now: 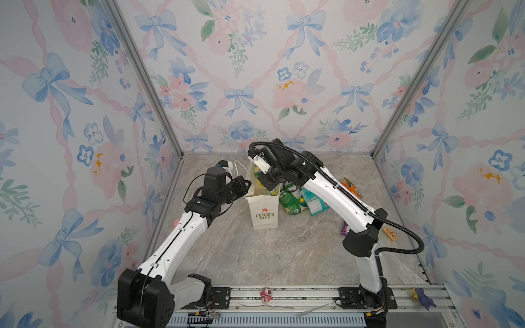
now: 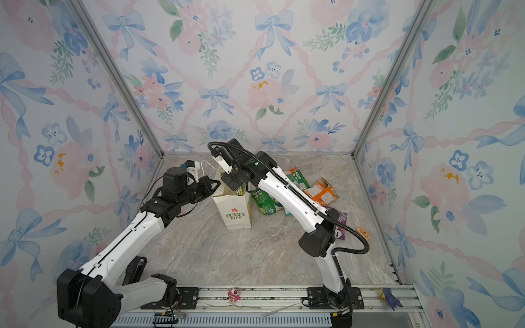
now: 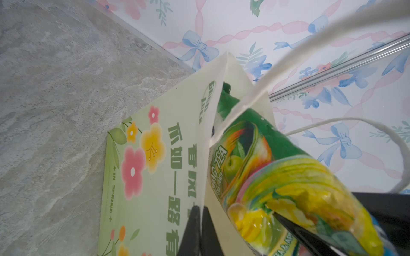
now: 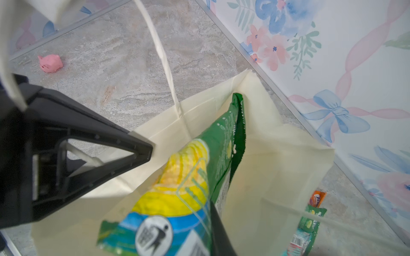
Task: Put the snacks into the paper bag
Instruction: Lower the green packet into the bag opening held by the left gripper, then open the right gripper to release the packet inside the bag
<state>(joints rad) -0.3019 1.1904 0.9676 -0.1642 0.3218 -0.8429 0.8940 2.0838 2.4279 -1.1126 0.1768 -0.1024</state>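
Note:
The cream paper bag (image 1: 262, 210) (image 2: 235, 210) stands upright mid-table with its mouth open. My left gripper (image 1: 247, 184) (image 3: 200, 221) is shut on the bag's rim, pinching the wall (image 3: 155, 177) between both fingers. My right gripper (image 1: 268, 183) (image 4: 195, 221) hangs over the mouth, opening to let go of the top of a green and yellow snack packet (image 3: 277, 177) (image 4: 199, 177) whose lower end reaches inside the bag (image 4: 277, 177). More snacks lie to the right of the bag: a green one (image 1: 289, 201), a teal one (image 1: 316, 203), an orange one (image 2: 322, 193) and a purple one (image 2: 341, 224).
A small wooden block (image 1: 389, 233) lies near the right wall. A pink pig figure (image 4: 50, 63) sits on the table left of the bag. A pink toy (image 1: 266, 295) and a purple object (image 1: 423, 296) rest on the front rail. Flowered walls enclose three sides.

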